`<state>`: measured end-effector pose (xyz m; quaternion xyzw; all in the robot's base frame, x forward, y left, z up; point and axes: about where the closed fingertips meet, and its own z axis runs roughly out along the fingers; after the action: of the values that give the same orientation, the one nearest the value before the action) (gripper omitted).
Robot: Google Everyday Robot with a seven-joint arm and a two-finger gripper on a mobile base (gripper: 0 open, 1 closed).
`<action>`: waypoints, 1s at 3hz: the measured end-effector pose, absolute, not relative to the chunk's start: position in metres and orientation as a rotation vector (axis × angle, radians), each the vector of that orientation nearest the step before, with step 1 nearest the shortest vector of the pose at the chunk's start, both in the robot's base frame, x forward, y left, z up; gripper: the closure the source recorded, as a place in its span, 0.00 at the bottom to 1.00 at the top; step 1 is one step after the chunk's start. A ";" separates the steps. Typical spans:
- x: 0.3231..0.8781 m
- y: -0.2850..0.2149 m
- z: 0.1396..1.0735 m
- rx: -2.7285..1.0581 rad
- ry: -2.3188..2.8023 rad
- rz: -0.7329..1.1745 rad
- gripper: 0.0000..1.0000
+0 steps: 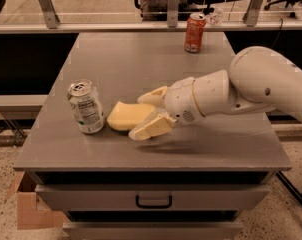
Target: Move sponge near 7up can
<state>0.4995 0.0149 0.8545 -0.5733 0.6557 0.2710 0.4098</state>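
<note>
The pale yellow sponge point(125, 116) lies on the grey table point(141, 64), just right of the 7up can point(86, 107), with a small gap between them. The can stands upright near the table's front left, silver top and white and green label showing. My gripper point(137, 116) reaches in from the right, low over the table. Its cream fingers point(150, 127) are spread on either side of the sponge's right end, and the jaws look open. The near finger covers part of the sponge's right end.
A red-orange soda can point(194, 32) stands upright at the table's far edge, right of centre. My white arm point(261, 84) spans the table's right side. A drawer handle point(153, 202) is below the front edge. A cardboard box point(28, 209) sits on the floor at left.
</note>
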 end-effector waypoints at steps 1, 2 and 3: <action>0.506 0.005 0.857 -1.409 1.667 0.645 0.00; 0.507 -0.001 0.861 -1.346 1.669 0.626 0.00; 0.520 -0.043 0.880 -1.052 1.669 0.583 0.00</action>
<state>0.5199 -0.0433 0.8800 -0.4380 0.6948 0.2426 0.5162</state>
